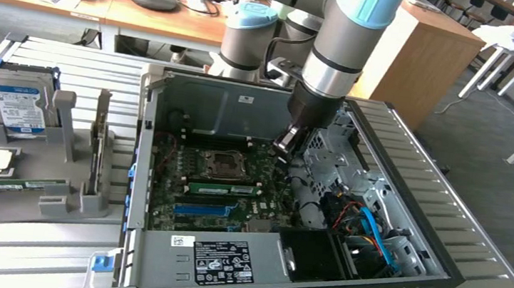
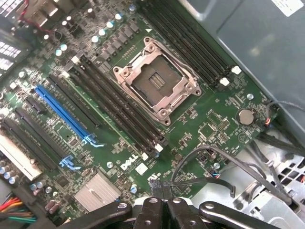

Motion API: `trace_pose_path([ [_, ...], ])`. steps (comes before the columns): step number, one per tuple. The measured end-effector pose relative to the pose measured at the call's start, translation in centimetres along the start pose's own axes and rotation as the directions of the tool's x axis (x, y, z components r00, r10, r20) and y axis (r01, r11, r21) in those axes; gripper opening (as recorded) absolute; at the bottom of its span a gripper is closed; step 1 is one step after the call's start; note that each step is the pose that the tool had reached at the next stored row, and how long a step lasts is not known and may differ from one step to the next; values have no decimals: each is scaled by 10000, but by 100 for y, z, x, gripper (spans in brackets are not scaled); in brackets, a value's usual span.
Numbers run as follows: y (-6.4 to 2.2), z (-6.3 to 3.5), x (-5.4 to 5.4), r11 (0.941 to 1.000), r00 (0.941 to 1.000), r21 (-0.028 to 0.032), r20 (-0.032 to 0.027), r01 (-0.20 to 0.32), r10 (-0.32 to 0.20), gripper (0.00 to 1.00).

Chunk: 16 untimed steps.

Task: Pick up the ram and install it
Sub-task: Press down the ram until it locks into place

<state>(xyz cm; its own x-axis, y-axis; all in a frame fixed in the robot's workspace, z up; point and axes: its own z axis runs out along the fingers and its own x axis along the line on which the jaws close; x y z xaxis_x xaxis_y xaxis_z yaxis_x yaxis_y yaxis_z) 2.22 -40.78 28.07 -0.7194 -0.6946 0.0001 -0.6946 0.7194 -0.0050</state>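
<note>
One ram (image 1: 220,188) seemingly sits in the case (image 1: 435,274) — another in the rack (image 1: 14,184) — pincer (image 2: 162,191) pressed together, empty.

The motherboard (image 2: 200,124) is dark green, dotted with silver capacitors, and carries black slots (image 2: 119,105) beside one bright blue slot (image 2: 64,112). The processor socket (image 2: 157,81) is silver around a black centre. At the exterior view's left, a green ram (image 1: 14,184) lies on a grey holder (image 1: 88,201), behind it a silver hard drive (image 1: 17,106) with a blue-and-white label. The end effector (image 2: 162,191) is black.

hard drive (image 1: 20,103) in holder (image 1: 27,195), beside computer case (image 1: 434,277)
</note>
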Motion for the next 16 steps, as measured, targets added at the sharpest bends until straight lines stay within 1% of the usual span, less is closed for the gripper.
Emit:
trace_pose_path([
  [4, 0, 1, 0, 9991, 9991, 0, -2, -423, 423, 10],
  [8, 0, 2, 0, 9955, 9955, 0, -5, -949, 949, 10],
  [12, 0, 2, 0, 9880, 9880, 0, -8, -1546, 1546, 10],
  [16, 1, 2, 1, 9784, 9784, 1, -11, -2066, 2066, 10],
])
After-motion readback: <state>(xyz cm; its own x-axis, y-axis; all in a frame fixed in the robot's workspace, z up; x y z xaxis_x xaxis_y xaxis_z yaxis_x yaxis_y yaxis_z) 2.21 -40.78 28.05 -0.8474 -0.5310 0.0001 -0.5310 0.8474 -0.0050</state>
